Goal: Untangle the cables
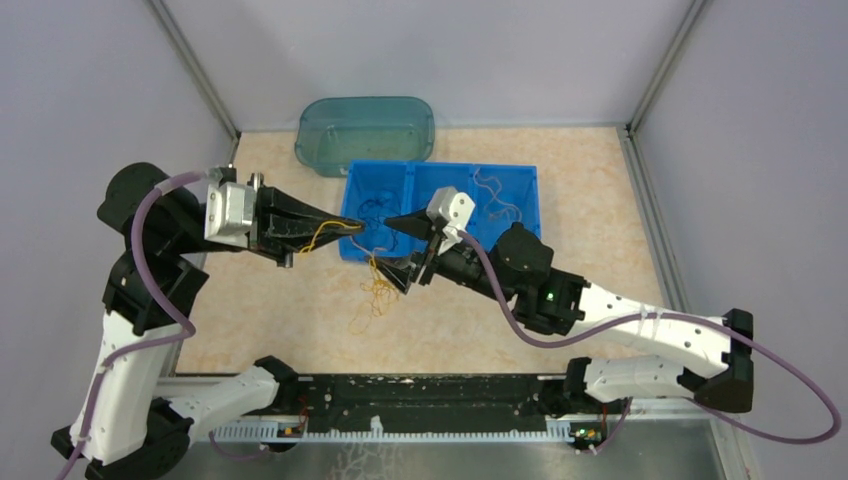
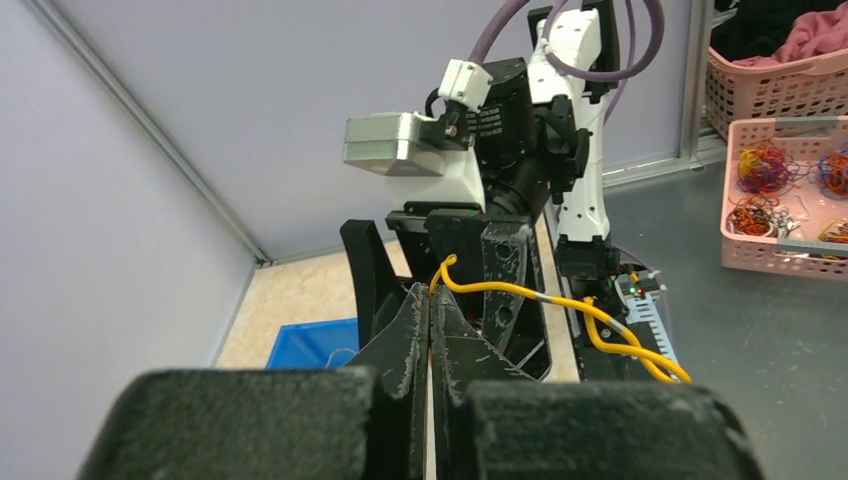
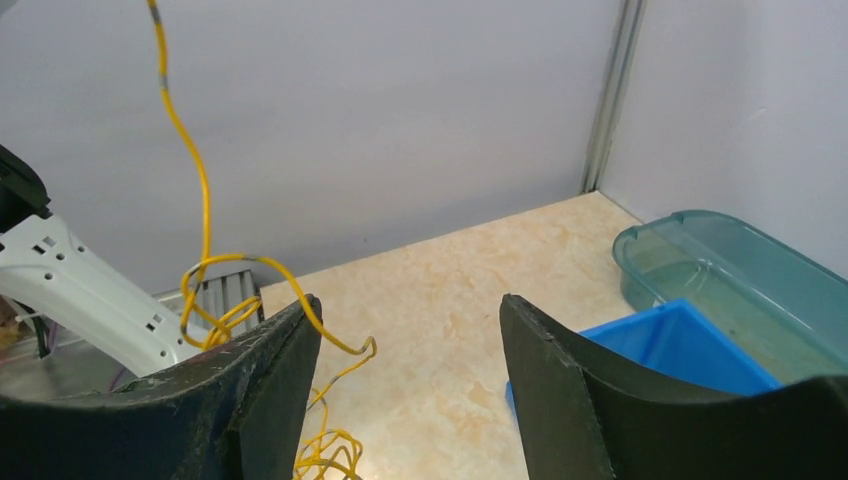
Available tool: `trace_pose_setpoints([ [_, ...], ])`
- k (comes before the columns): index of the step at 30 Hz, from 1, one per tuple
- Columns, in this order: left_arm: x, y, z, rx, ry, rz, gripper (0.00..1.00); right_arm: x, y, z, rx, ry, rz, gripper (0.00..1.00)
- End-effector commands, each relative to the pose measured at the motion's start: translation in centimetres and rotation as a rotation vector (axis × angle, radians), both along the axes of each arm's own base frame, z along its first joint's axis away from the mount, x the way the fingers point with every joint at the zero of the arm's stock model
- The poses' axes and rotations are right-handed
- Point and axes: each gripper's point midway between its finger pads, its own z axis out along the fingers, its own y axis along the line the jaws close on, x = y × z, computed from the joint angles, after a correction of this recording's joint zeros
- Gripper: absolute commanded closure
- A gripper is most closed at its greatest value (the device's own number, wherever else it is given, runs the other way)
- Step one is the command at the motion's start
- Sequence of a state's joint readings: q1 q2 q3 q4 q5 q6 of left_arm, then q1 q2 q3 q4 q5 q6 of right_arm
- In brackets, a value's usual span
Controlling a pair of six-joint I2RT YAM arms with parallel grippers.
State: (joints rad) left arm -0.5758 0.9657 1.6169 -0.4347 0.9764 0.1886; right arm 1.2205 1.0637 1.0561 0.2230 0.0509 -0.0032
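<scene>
Beside the blue bin [image 1: 500, 168], left pincer [image 1: 357, 222] clamps yellow cable [image 1: 322, 236].

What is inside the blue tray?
Left compartment of the blue tray: dark cables. Right compartment: a thin pale grey-pink cable. The right arm covers most of the middle one.

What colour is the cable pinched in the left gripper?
Yellow, with short grey bands; the cable in the left gripper shows best in the left wrist view.

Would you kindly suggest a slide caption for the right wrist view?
Open right end effector beside a dangling yellow cable, blue tray and teal tub beyond.
</scene>
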Motion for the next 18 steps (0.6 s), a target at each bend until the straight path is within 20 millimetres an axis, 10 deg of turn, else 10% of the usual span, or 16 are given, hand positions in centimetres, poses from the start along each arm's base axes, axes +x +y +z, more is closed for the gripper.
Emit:
trace_pose_setpoints([
  [1, -1.3, 0.1, 0.6, -0.008, 0.021, -0.059, 1.0, -0.1, 0.1, 4.7, 0.114, -0.078, 0.019, 0.35],
  [9, -2.0, 0.2, 0.6, 0.007, 0.039, -0.089, 1.0, 0.6, -1.6, 4.6, 0.176, -0.067, -0.053, 0.89],
  [18, 1.0, 1.0, 0.9, 0.014, -0.072, 0.106, 1.0, 2.1, -8.7, 3.4, 0.298, -0.011, -0.264, 1.0],
])
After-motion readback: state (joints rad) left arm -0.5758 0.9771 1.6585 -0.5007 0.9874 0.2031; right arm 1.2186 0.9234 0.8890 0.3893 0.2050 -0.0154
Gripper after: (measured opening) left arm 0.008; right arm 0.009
